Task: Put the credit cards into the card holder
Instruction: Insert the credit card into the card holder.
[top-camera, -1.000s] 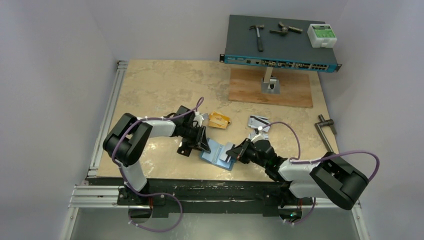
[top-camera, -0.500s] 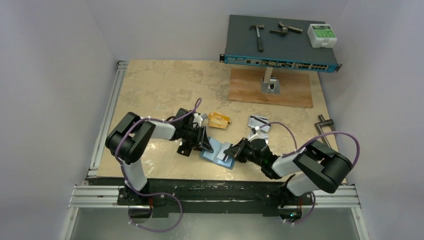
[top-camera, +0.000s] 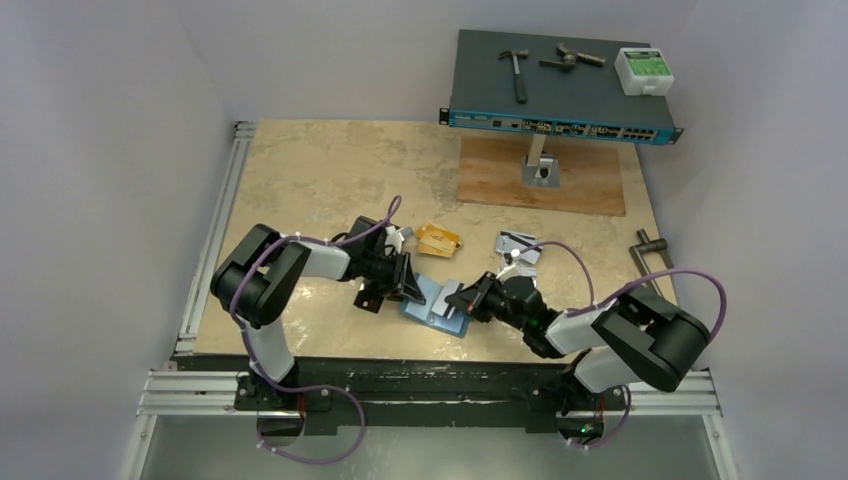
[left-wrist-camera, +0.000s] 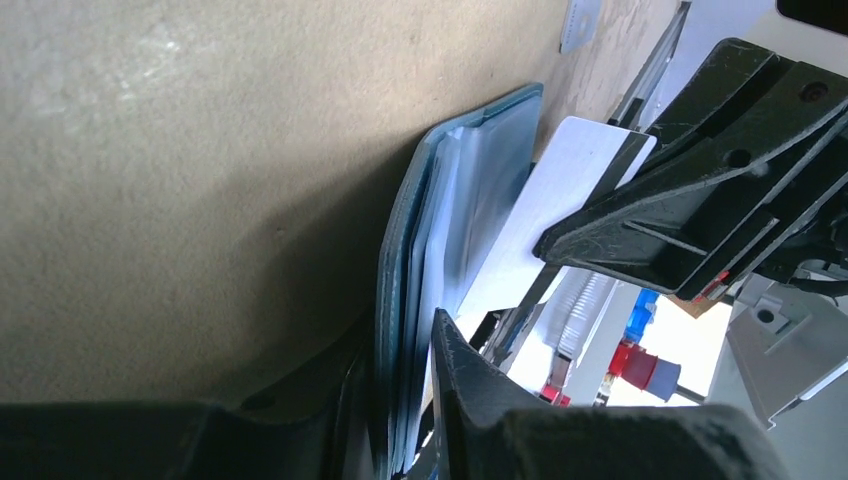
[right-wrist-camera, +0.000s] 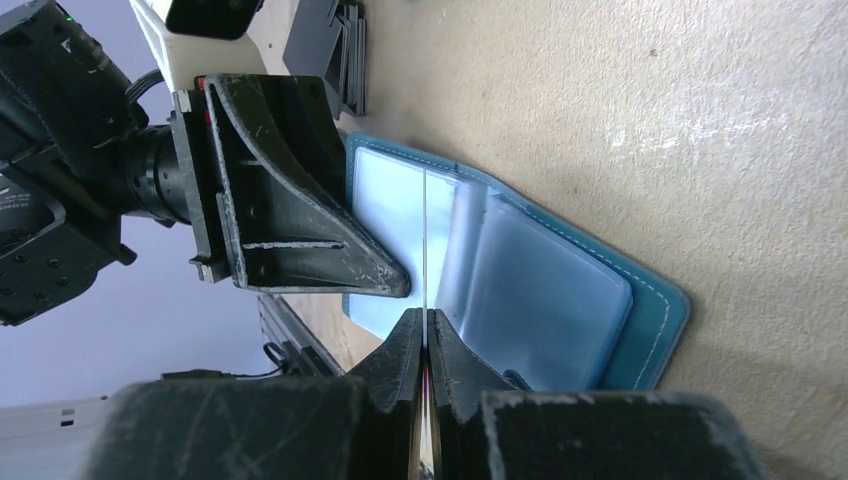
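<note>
Left gripper (top-camera: 407, 283): clenched on the left edge of the card holder (top-camera: 428, 312). In the left wrist view the teal cover and pale inner leaves sit sandwiched between its fingers (left-wrist-camera: 470, 385).

Card holder: open on the table (top-camera: 320, 170), near the front edge, between the two grippers. Teal cover is down and the pale pockets face up. The left side is lifted a bit where it is pinched; the right side is flat on the table.

Black cards (right-wrist-camera: 338, 45): a stack on the table just behind the left gripper, seen in the right wrist view.

Orange-gold cards (top-camera: 438, 240): on the table just beyond the holder, not touching it.

Silver-white card (left-wrist-camera: 560, 190): pinched in the right gripper (top-camera: 458, 300) and held on edge over the holder's pockets. The right wrist view shows it as a thin line running from the fingertips across the pale pockets toward the left gripper's finger. Its leading corner sits right at the inner leaves. Can't tell whether it is inside a slot or only resting against one.

Right gripper: jaws closed tight on that card, coming in from the holder's right side.

Silver-white stack (top-camera: 518, 245): on the table beyond the right gripper, apart from the holder.
</note>
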